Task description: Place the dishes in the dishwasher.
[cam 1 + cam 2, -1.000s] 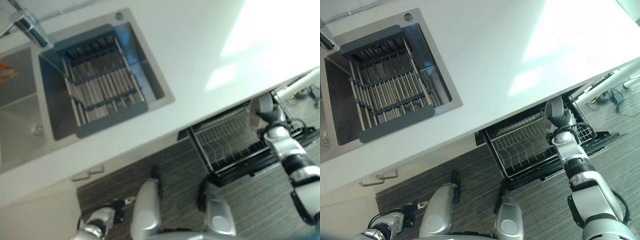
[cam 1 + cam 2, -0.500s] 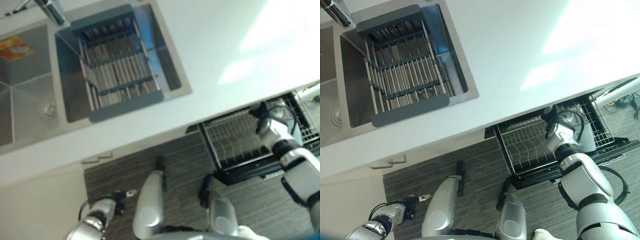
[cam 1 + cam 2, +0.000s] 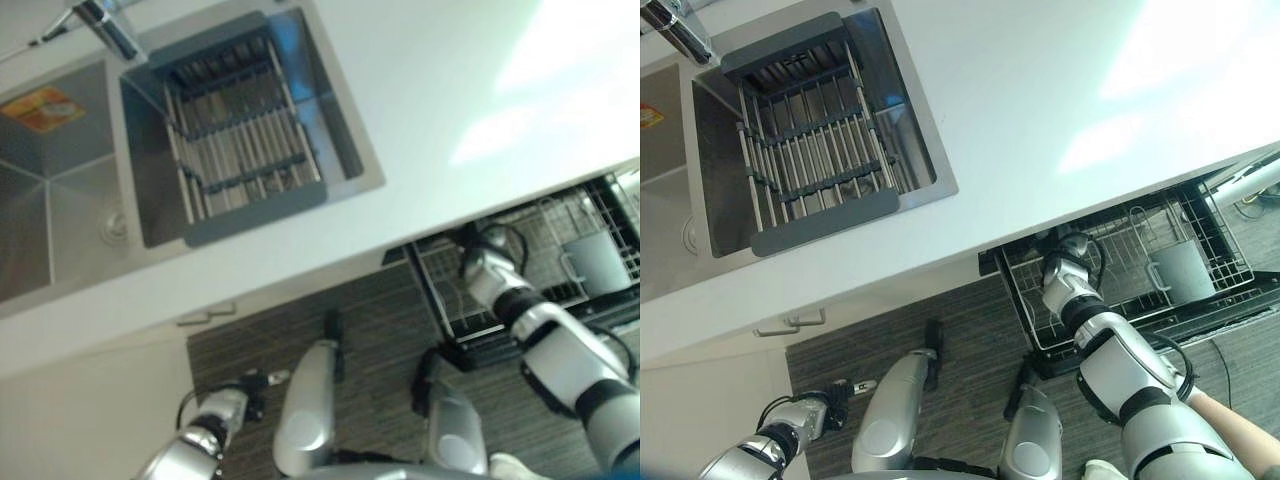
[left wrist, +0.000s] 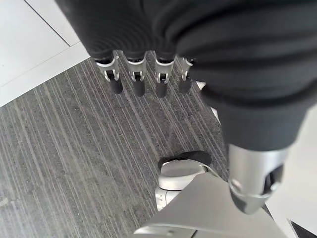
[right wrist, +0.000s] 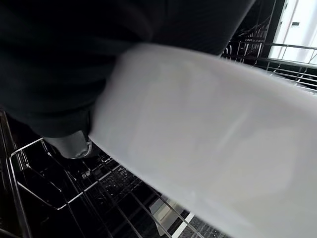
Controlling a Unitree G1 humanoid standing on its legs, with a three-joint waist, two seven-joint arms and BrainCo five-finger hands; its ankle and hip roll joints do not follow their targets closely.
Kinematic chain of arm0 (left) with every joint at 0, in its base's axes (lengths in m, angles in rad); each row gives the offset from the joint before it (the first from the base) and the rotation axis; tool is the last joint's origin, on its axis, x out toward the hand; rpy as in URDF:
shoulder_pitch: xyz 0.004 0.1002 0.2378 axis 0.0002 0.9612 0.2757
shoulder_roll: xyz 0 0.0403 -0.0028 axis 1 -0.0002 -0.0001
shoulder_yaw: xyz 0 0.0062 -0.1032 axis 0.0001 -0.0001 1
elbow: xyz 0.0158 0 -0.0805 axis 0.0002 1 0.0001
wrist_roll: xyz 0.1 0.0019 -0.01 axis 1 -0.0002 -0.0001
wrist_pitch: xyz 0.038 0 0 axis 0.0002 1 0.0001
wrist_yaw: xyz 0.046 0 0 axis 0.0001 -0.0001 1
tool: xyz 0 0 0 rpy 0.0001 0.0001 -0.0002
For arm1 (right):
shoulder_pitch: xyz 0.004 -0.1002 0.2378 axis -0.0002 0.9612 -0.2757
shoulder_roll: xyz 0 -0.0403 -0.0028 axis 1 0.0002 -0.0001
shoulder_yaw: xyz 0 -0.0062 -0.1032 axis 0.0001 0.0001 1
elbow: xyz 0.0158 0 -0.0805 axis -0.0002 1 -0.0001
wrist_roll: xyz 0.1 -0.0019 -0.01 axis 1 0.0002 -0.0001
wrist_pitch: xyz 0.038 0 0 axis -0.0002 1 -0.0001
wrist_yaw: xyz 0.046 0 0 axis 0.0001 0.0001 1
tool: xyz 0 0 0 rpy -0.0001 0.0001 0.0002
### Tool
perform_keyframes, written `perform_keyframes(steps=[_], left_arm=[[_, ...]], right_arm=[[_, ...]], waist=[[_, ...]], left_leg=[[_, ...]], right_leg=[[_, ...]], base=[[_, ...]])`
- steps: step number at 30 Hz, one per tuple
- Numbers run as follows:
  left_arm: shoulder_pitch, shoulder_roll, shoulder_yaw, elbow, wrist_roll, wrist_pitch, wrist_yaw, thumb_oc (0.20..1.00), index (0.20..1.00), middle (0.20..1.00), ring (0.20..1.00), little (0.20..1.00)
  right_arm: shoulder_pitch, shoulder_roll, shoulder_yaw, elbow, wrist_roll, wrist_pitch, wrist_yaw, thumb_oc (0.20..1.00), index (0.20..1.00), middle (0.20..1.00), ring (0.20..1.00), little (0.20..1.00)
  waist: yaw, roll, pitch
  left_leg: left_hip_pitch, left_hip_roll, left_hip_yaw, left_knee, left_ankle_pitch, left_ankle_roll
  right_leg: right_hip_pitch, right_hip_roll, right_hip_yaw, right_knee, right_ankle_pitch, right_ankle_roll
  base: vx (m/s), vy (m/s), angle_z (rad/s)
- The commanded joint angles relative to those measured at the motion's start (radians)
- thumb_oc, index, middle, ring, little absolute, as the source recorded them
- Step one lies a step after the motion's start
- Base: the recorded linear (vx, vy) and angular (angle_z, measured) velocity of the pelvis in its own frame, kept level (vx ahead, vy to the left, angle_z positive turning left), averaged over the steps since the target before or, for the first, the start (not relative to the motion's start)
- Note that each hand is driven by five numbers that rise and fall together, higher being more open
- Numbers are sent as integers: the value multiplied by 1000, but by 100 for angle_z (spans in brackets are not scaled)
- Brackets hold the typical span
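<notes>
Now lowered into the dishwasher rack (image 3: 1120, 262), right hand (image 3: 1064, 272) gripping white dish (image 5: 213, 144) just above the wires. Nearer to slotting than a second ago. Left hand (image 4: 143, 74) well below rack, fingers straight.

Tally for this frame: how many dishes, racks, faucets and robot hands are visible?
Dishes: 2, the white dish held by the right hand and the mug in the rack
Racks: 2, the sink rack and the dishwasher rack
Faucets: 1, the faucet
Hands: 2, counting the left hand
Total: 7
</notes>
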Motion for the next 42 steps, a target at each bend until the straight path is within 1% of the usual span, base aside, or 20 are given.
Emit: perform_keyframes(steps=[1,2,3,4,6,8,9,11,14,16,17,19,24,29,30,31,33,36,42], left_arm=[[-39,4,-57,29,-41,13,14,1000,1000,1000,1000,1000],[-42,2,-59,30,-45,11,14,1000,1000,1000,1000,1000],[-39,2,-57,29,-49,3,8,1000,1000,1000,1000,1000],[-44,3,-57,26,-52,7,8,1000,1000,1000,1000,1000],[-34,2,-64,22,-61,-3,13,1000,1000,1000,1000,1000],[-25,3,-72,22,-71,-12,14,1000,1000,1000,1000,1000],[-21,3,-74,20,-76,-15,15,1000,1000,1000,1000,1000],[-12,-1,-78,16,-94,-24,18,1000,1000,1000,1000,1000],[-4,-3,-84,6,-135,-25,15,1000,1000,1000,1000,1000],[-2,-11,-82,1,-150,-30,15,1000,1000,1000,1000,1000],[7,-14,-84,1,-153,-31,14,1000,1000,1000,1000,1000],[11,-18,-85,-6,-160,-36,18,1000,1000,1000,1000,1000],[9,-20,-87,-17,-181,-43,24,1000,1000,1000,1000,1000],[19,-9,-86,-33,-194,-40,18,1000,1000,1000,1000,1000],[28,-4,-83,-38,-195,-47,11,1000,1000,1000,1000,1000],[30,-2,-83,-42,-197,-50,9,1000,1000,1000,1000,1000],[29,3,-86,-51,-194,-54,8,1000,1000,1000,1000,1000],[27,5,-93,-62,-185,-59,6,1000,1000,1000,1000,1000],[29,11,-105,-83,-177,-74,7,1000,1000,1000,1000,1000]], right_arm=[[44,62,-10,59,53,30,24,200,200,200,200,200],[44,64,-7,79,43,35,5,200,200,200,200,200],[48,58,-3,105,19,55,-45,200,200,200,200,200],[39,55,-13,117,-24,85,-76,200,200,200,200,200],[42,12,-10,136,-69,146,-216,200,200,200,200,200],[15,-30,-20,142,-41,200,-357,200,200,200,200,200],[10,-44,-28,141,-8,209,-414,200,200,200,200,200],[11,-83,-53,129,73,191,-538,200,200,200,200,200],[21,-94,-118,111,180,114,-711,200,200,200,200,200],[32,-98,-153,102,195,68,-778,200,200,200,200,200],[42,-96,-159,100,193,56,-795,200,200,200,200,200],[44,-99,-165,99,171,50,-790,200,200,200,200,200],[50,-96,-163,140,191,28,-794,200,200,200,200,200],[18,-128,-128,144,123,80,-722,200,200,200,200,200],[17,-147,-103,143,98,95,-679,200,200,200,200,200],[15,-153,-94,143,90,97,-662,200,200,200,200,200],[7,-168,-79,142,82,67,-642,200,200,200,200,200],[-31,-184,-65,149,53,43,-620,200,200,200,200,200],[-128,-212,-28,167,15,15,-602,200,200,200,200,200]], waist=[[32,25,29],[33,30,33],[35,39,39],[35,41,42],[35,51,43],[38,56,43],[37,57,43],[35,60,43],[23,60,43],[17,58,43],[15,52,43],[17,48,43],[23,49,43],[28,56,43],[26,57,43],[26,57,43],[26,58,43],[31,64,43],[50,83,43]], left_leg=[[14,-32,-20,-9,-28,8],[11,-34,-21,-9,-27,9],[6,-36,-21,-9,-24,11],[1,-37,-19,-9,-22,12],[-20,-40,-22,-9,-19,17],[-39,-44,-23,-9,-18,20],[-47,-44,-24,-9,-17,22],[-68,-46,-23,-9,-16,29],[-82,-51,-11,-9,-13,34],[-90,-56,-5,-9,-13,40],[-72,-64,-4,-9,-33,36],[-79,-71,0,-9,-31,42],[-121,-87,4,-9,-24,57],[-168,-93,9,-4,-20,63],[-190,-92,10,6,-22,66],[-202,-93,9,13,-23,67],[-233,-94,7,25,-24,70],[-266,-98,4,35,-21,73],[-315,-107,-1,30,-8,74]], right_leg=[[-36,-6,-13,51,36,-11],[-37,-6,-14,51,37,-11],[-41,-8,-17,51,41,-12],[-47,-8,-16,51,45,-10],[-68,-6,-12,51,53,-8],[-88,-1,-9,51,58,-5],[-98,2,-6,51,61,-5],[-123,10,2,53,63,-7],[-162,9,21,94,47,-15],[-186,7,31,118,37,-21],[-178,-1,44,136,9,-12],[-199,-9,48,163,0,-15],[-270,-23,63,229,-15,-23],[-336,-25,77,278,-26,-28],[-359,-19,86,291,-31,-31],[-370,-17,89,297,-33,-33],[-398,-12,94,310,-37,-36],[-432,-11,100,319,-36,-38],[-482,-13,100,322,-29,-36]], base=[[-19,37,4],[-21,40,4],[-15,31,6],[-15,32,8],[-24,23,12],[-23,18,12],[-25,37,8],[-24,62,5],[5,92,-9],[40,91,-9],[80,67,-11],[47,53,-4],[14,42,-5],[15,33,3],[13,31,-1],[0,0,0],[-10,-8,3],[-10,-8,5],[-37,4,-1]])
